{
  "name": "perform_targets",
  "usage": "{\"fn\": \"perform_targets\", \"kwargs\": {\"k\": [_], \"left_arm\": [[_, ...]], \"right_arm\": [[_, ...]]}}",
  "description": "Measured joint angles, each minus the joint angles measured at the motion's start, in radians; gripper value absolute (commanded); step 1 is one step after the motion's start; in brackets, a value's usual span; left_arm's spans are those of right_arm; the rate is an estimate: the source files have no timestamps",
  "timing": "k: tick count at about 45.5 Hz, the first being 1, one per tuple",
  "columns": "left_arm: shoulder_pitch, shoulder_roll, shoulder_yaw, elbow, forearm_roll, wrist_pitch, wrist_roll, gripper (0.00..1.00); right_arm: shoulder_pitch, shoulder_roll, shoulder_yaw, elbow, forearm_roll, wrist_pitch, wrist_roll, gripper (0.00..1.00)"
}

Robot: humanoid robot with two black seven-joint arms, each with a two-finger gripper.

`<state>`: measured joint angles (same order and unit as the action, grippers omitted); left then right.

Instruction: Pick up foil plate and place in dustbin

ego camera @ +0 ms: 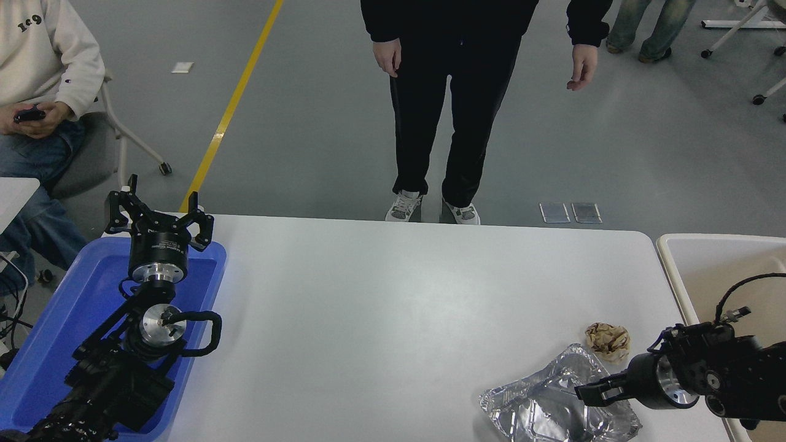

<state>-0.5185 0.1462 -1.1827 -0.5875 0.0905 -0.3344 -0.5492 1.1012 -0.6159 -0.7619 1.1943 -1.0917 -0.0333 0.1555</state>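
The foil plate [549, 408] lies crinkled and shiny at the table's near right, partly cut off by the picture's bottom edge. My right gripper [587, 396] reaches in from the right, low over the plate's right rim, its fingers slightly apart and open, nothing held. The dustbin [674, 273], cream-rimmed with a beige inside, stands just off the table's right end, behind the right arm. My left gripper [158, 215] is parked open at the lower left, above the far end of a blue tray.
A small crumpled brown paper ball [608, 339] sits just beyond the foil plate. The blue tray [49, 331] lies under the left arm. A person in black [457, 110] stands at the table's far edge; another person sits at the upper left.
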Motion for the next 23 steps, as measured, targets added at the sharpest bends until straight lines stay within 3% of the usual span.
{"fn": "perform_targets", "kwargs": {"k": [23], "left_arm": [[0.000,0.000,0.000,0.000,0.000,0.000,0.000,0.99]], "right_arm": [[0.008,-0.038,-0.004,-0.002,0.007,0.009,0.003,0.00]]}}
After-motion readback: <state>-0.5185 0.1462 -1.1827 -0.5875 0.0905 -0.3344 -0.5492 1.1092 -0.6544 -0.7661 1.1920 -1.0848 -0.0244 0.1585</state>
